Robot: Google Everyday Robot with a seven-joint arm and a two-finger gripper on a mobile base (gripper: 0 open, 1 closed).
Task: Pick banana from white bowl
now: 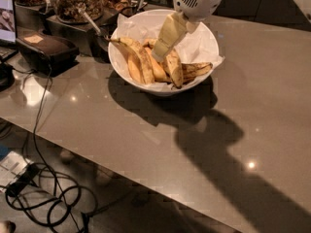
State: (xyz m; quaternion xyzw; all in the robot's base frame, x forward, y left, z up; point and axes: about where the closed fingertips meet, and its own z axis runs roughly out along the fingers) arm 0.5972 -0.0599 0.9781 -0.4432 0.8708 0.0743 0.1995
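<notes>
The white bowl (114, 67), lined with crinkled white paper, stands on the grey table (146, 144) near its back. Several bananas lie in it. The curved yellow banana (138, 58) with a thin dark stem tip lies at the left of the pile. A banana with dark-brown patches (198, 70) lies at the right. My gripper (161, 52) reaches down from the upper right into the bowl, its cream tip over the middle bananas, just right of the curved yellow one. I cannot tell whether it touches a banana.
Glass jars of nuts (73, 1) stand behind the bowl at the left, with a scoop handle (90, 23) pointing towards the bowl. A black box (43, 47) and a screen (6, 13) sit at the far left. Cables (43, 193) lie on the floor below the table's front edge.
</notes>
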